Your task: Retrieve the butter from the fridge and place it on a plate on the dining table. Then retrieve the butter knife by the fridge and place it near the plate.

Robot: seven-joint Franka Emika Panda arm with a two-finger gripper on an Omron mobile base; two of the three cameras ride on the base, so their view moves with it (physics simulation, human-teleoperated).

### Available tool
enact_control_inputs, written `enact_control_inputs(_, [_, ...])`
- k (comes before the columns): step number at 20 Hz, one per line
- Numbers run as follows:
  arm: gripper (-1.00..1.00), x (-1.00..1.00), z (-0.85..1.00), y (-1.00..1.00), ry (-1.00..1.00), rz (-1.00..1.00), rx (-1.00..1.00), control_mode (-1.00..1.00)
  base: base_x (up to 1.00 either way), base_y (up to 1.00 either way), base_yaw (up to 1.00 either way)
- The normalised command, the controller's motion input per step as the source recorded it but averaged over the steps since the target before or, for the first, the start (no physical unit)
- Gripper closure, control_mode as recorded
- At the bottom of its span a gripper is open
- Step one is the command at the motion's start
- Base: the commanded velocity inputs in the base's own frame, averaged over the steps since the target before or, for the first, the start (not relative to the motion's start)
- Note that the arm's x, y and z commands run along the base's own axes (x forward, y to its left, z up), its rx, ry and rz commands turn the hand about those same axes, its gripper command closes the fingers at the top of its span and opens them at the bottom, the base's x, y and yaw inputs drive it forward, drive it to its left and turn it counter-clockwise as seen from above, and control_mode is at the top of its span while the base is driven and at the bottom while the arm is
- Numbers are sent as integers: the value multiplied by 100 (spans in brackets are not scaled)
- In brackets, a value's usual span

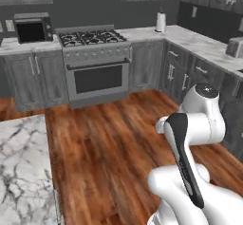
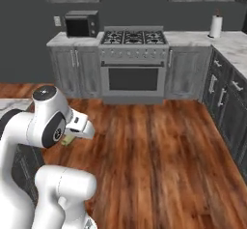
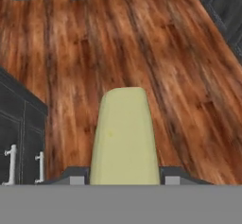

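Observation:
A pale-yellow stick of butter stands between the two dark fingertips of my gripper, which is shut on it above the wooden floor. From the right base view the butter peeks out under the white hand, right of the arm. A corner of the marble dining table lies at the lower left of the left base view, and a sliver of its marble top shows beside the arm. The fridge, the plate and the butter knife are out of view.
Across the wooden floor stands a steel stove, with a microwave to its left. A paper towel roll sits on the corner counter. A dark cabinet with grey handles is to the hand's left.

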Motion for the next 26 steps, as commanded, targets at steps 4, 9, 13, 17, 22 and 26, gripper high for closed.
enact_control_inputs(4, [100, 0, 0, 0, 0, 0, 0, 100, 100, -38, 45])
enact_control_inputs(9, [100, 0, 0, 0, 0, 0, 0, 100, 100, -57, 49])
enact_control_inputs(13, [100, 0, 0, 0, 0, 0, 0, 100, 100, -50, 54])
enact_control_inputs(17, [100, 0, 0, 0, 0, 0, 0, 100, 100, -35, 73])
enact_control_inputs(22, [100, 0, 0, 0, 0, 0, 0, 100, 70, -69, 71])
enact_control_inputs(26, [100, 0, 0, 0, 0, 0, 0, 100, 41, -92, 63])
